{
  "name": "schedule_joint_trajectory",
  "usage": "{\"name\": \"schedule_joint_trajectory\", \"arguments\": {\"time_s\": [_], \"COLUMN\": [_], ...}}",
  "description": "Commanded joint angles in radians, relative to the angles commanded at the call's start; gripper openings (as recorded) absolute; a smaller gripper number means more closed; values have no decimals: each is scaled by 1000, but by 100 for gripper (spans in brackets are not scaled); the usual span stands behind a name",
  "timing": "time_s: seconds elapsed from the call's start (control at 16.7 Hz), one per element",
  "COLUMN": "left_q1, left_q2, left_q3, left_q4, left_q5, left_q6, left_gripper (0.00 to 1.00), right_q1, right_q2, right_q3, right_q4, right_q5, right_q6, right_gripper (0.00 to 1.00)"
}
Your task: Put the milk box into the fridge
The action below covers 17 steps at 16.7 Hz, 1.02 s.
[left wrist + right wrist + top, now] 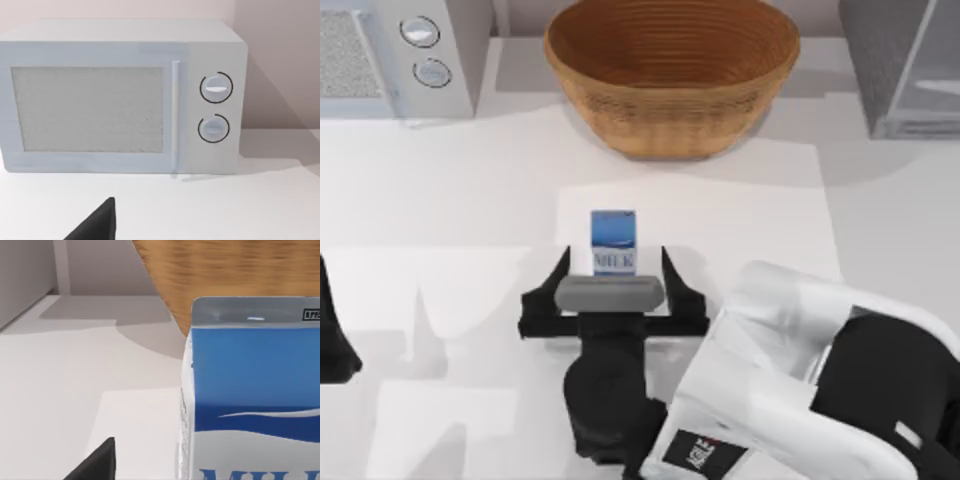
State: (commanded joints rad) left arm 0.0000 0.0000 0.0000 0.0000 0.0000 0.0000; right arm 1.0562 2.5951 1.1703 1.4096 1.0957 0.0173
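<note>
R gripper [614,268] spread wide, fingers either side of upright milk [613,242], not touching; basket [671,75] behind. Fridge [900,65] far right. L arm [335,335] parked left edge.

A white table [440,200] carried everything. At the frame's upper left stood a white microwave [400,50], at top centre a woven basket [670,75], and at upper right the grey fridge [905,65]. The milk box [614,242] stood upright near the middle.
</note>
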Motion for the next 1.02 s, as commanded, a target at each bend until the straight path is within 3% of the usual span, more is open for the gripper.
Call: {"name": "schedule_joint_trajectory", "arguments": {"time_s": [0.78,1.02], "left_q1": [0,0], "left_q2": [0,0], "left_q3": [0,0], "left_q4": [0,0], "left_q5": [0,0], "left_q6": [0,0], "left_gripper": [100,100], "right_q1": [-101,-101], "right_q2": [42,42], "right_q3": [131,131], "right_q4": [-85,-85], "right_q5": [-101,-101], "right_q6": [-4,-4], "right_gripper": [100,70]}}
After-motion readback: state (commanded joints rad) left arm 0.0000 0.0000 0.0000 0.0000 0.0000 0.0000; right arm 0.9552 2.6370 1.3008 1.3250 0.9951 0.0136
